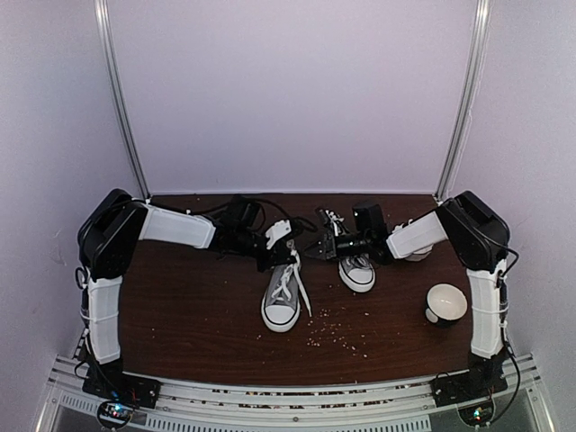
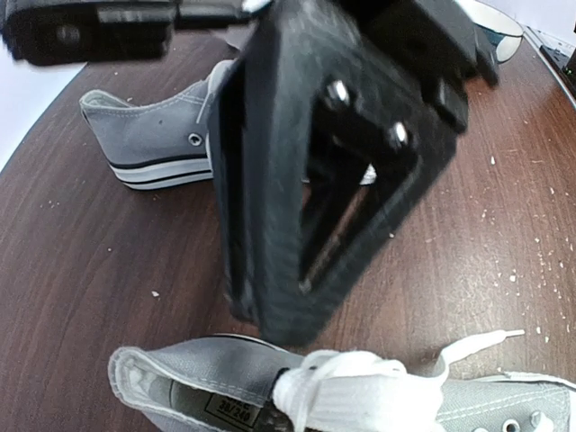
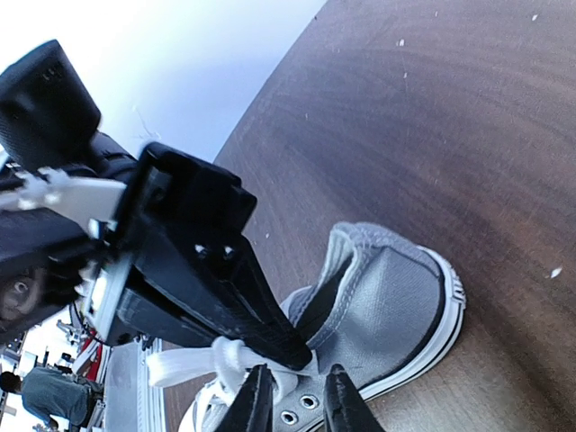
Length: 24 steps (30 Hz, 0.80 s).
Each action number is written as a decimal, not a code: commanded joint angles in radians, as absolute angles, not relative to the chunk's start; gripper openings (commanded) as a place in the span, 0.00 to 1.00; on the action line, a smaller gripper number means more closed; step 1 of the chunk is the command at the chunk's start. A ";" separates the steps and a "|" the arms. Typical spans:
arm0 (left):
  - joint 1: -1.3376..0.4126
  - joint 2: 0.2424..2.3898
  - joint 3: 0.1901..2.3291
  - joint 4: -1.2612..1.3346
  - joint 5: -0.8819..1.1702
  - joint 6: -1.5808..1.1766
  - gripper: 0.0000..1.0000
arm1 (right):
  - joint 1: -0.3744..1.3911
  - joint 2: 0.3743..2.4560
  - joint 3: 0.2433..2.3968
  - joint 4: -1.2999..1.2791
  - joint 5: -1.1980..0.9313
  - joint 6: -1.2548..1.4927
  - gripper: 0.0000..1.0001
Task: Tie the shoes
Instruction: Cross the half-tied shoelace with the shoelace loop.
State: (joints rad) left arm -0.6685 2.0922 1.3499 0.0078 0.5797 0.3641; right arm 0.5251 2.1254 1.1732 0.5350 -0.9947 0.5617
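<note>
Two grey shoes with white toe caps stand mid-table: the left shoe [image 1: 282,299] and the right shoe [image 1: 356,271]. Both grippers meet over the left shoe's [image 3: 405,306] heel end. My left gripper [image 1: 286,245] is shut, its black tip [image 3: 301,349] pinching the white lace [image 3: 193,362] at a small knot above the eyelets. My right gripper [image 3: 297,400] hangs just over the eyelet panel beside that lace, its jaws a little apart and holding nothing. In the left wrist view the right gripper [image 2: 279,328] fills the middle, above the bunched lace [image 2: 351,387] and the shoe opening [image 2: 180,396]. The left fingers themselves are hidden there.
A white cup [image 1: 445,303] stands at the right front of the table, also in the left wrist view as a cup [image 2: 499,27]. Pale crumbs [image 1: 335,335] are scattered in front of the shoes. The other shoe [image 2: 153,139] lies just to the right of the grippers.
</note>
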 commanded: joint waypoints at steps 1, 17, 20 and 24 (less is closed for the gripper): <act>-0.664 2.045 1.333 0.067 0.577 0.347 0.00 | 0.544 2.152 1.212 0.483 -0.981 0.521 0.20; -0.665 2.045 1.328 0.081 0.584 0.334 0.00 | 0.587 2.200 1.210 0.650 -1.084 0.634 0.17; -0.664 2.039 1.319 0.100 0.591 0.318 0.00 | 0.588 2.202 1.200 0.683 -1.089 0.658 0.15; -0.660 2.046 1.325 0.109 0.604 0.302 0.00 | 0.588 2.189 1.175 0.699 -1.092 0.663 0.18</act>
State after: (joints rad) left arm -0.6598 2.0846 1.3277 0.0364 0.5808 0.3290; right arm 0.5655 2.1952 1.1881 0.6224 -1.0557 0.6407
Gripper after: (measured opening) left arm 0.006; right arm 0.162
